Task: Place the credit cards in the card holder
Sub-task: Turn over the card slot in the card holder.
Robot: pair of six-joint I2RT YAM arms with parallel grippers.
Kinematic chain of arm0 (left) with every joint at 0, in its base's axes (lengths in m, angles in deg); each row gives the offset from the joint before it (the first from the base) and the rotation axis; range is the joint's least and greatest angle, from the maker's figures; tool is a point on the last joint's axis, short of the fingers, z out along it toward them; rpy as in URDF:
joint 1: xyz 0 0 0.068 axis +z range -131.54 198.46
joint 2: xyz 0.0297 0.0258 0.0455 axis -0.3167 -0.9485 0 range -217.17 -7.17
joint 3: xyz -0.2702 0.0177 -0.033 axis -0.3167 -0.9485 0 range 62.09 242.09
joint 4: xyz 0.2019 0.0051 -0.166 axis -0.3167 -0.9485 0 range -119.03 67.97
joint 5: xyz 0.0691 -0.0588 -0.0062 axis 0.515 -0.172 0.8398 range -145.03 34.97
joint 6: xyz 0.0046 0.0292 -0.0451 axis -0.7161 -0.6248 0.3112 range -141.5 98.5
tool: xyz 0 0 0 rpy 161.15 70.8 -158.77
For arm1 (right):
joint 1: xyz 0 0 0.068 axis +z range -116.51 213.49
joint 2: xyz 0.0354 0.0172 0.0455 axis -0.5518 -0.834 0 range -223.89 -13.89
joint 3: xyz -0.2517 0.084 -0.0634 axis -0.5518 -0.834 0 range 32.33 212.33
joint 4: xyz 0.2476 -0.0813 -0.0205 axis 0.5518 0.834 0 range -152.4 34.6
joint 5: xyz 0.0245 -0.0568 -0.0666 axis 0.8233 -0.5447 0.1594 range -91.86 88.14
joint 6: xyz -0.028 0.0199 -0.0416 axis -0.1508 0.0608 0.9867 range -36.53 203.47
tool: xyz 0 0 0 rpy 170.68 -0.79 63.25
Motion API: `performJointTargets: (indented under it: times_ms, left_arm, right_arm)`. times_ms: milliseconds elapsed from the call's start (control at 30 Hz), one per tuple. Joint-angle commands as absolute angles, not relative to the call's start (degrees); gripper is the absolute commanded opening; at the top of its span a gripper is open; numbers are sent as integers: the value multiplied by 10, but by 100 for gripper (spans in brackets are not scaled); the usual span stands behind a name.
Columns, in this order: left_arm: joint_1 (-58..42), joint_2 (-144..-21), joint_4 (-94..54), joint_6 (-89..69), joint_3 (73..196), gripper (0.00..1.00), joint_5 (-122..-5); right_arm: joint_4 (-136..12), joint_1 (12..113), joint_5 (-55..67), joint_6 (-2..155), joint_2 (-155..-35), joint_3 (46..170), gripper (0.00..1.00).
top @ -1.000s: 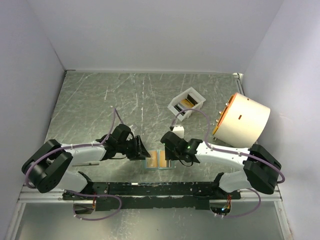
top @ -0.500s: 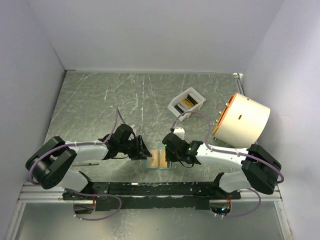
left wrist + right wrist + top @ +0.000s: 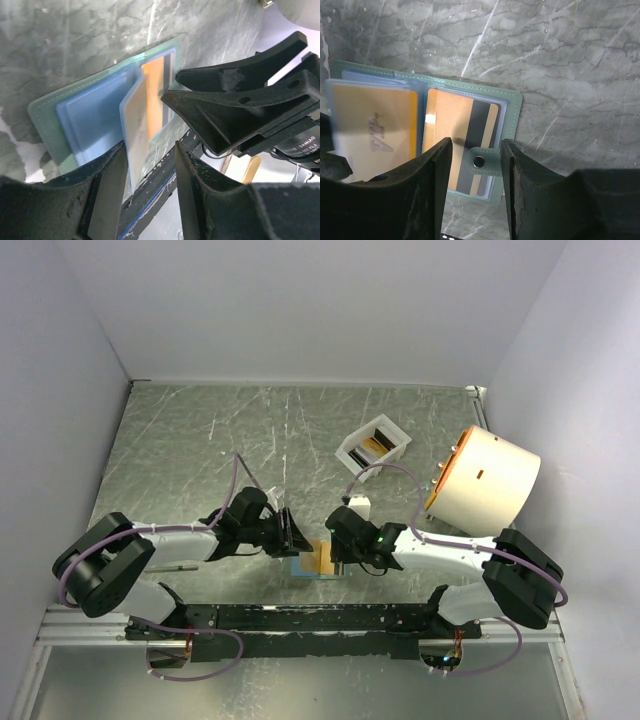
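The card holder [image 3: 318, 562] lies open near the table's front edge, sage green with a pale blue inside [image 3: 90, 120]. Its right pocket holds a gold credit card with a dark stripe [image 3: 465, 137]. A clear inner leaf with another gold card [image 3: 136, 125] stands lifted off the left half, leaning on one finger of my left gripper [image 3: 149, 150], whose jaws stand apart. My right gripper [image 3: 475, 145] is open just above the holder's right half, its fingers either side of the snap tab [image 3: 480, 161]. More cards [image 3: 373, 446] lie in the tray.
A white tray [image 3: 345, 452] sits at the back right of the middle. A large beige drum-shaped object [image 3: 485, 480] stands at the right edge. The black base rail [image 3: 320, 618] runs just in front of the card holder.
My left gripper has moved right to the card holder's left side and the inner leaf has swung upright. The right gripper has barely shifted.
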State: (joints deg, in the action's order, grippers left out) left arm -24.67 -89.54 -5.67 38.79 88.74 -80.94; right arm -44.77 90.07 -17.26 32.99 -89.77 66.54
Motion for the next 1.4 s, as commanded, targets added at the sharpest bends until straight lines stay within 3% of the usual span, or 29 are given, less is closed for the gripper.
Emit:
performJointTargets:
  times_ms: [0, 400, 1033, 1367]
  left_arm:
    - [-257, -905, 8, 401, 901, 52, -839]
    - [-282, -921, 8, 400, 945, 52, -842]
    - [-313, -975, -2, 389, 986, 51, -823]
    - [-319, -931, -109, 353, 999, 47, -749]
  right_arm:
    - [-452, 899, -160, 319, -896, 648, 43]
    - [-437, 899, -169, 323, -888, 657, 42]
    - [-288, 899, -295, 299, -760, 703, 42]
    - [-314, 899, -280, 331, -737, 721, 43]
